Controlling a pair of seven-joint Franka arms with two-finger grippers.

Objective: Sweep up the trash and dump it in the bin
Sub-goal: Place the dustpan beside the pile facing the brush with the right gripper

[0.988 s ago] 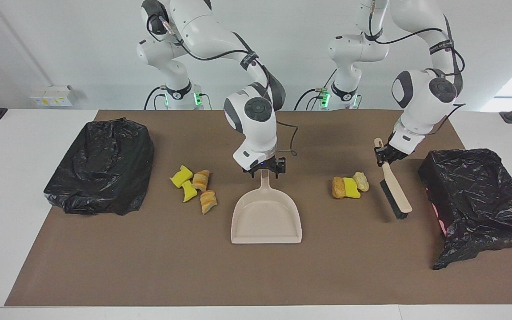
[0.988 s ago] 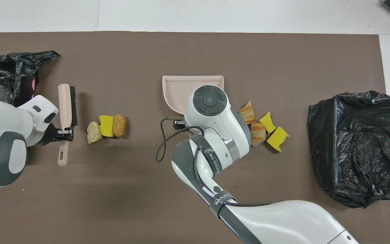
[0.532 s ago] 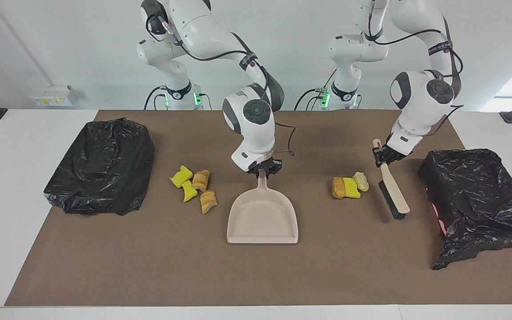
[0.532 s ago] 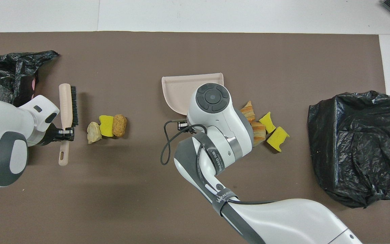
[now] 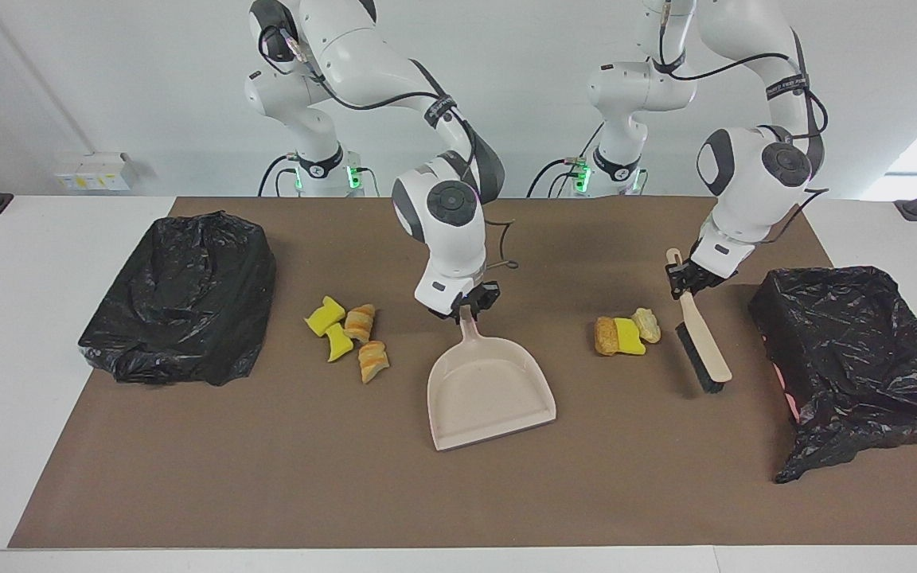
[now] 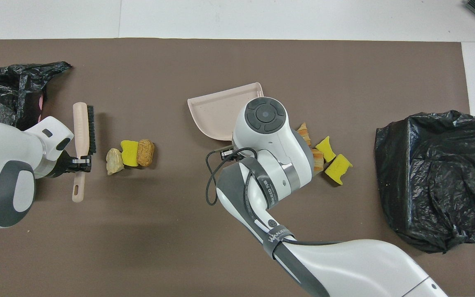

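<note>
My right gripper [image 5: 468,309] is shut on the handle of the beige dustpan [image 5: 490,390], which sits mid-table with its mouth pointing away from the robots and slightly toward the left arm's end. In the overhead view the right wrist covers the handle of the dustpan [image 6: 221,113]. My left gripper [image 5: 685,280] is shut on the handle of the brush [image 5: 701,342], bristles down at the mat. One pile of trash [image 5: 626,334] lies between brush and pan. Another pile of trash [image 5: 349,334] lies beside the pan toward the right arm's end.
A black-bagged bin [image 5: 856,358] with its mouth open stands at the left arm's end, close to the brush [image 6: 83,132]. A second black-bagged bin [image 5: 180,294] stands at the right arm's end. The brown mat [image 5: 267,477] covers the table.
The right gripper closed on the dustpan handle and turned the pan, swinging its mouth toward the left arm's end. The left gripper held the brush in place.
</note>
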